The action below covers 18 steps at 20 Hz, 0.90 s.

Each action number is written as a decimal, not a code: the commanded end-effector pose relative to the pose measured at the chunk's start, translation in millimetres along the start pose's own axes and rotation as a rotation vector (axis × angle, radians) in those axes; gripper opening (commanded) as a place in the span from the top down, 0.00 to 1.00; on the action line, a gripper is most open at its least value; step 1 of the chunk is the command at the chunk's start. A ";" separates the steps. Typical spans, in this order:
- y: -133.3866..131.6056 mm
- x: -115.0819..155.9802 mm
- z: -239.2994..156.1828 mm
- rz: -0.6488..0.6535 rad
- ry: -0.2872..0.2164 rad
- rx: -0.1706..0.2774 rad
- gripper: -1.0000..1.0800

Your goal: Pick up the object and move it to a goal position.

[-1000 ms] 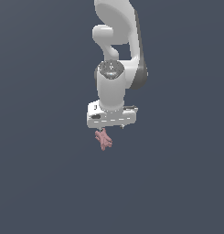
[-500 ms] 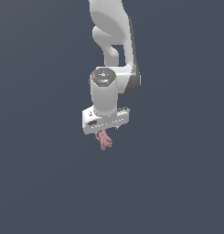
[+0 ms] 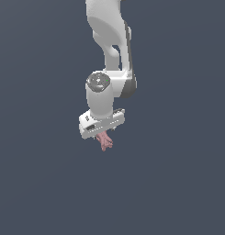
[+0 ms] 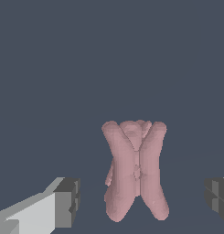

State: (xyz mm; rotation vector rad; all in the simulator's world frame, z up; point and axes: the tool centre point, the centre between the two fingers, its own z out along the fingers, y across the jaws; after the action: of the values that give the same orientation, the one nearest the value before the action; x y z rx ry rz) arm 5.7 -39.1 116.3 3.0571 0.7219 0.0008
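Observation:
The object [image 3: 105, 142] is a small dusty-pink lumpy thing with stubby lobes, lying on the dark grey ground directly under the white hand. My gripper [image 3: 103, 137] hangs just above it, and the hand covers the object's upper part in the exterior view. In the wrist view the object [image 4: 136, 173] lies between the two dark fingertips [image 4: 68, 201], with a clear gap on each side. My gripper [image 4: 143, 201] is open and neither pad touches the object.
The white arm [image 3: 109, 41] comes down from the top of the exterior view. Around it there is only plain dark grey ground, with no other objects or goal marker in sight.
The hand has come down toward the object and shifted slightly to the exterior view's left, with the wrist turning a little. The object has stayed in place.

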 end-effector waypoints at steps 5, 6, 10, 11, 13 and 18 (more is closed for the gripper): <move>2.6 -1.4 3.0 -0.030 0.000 0.000 0.04; 2.5 -1.4 2.7 -0.025 -0.001 0.000 0.04; 2.4 -1.5 9.1 -0.026 -0.001 0.001 0.04; 2.5 -1.7 12.7 -0.026 -0.001 0.001 0.04; 2.4 -2.1 22.1 -0.027 -0.001 0.001 0.04; 2.1 -2.7 46.5 -0.029 0.000 0.001 0.04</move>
State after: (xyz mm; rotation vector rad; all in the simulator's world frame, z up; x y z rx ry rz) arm 4.2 -42.0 76.2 3.0473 0.7654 -0.0012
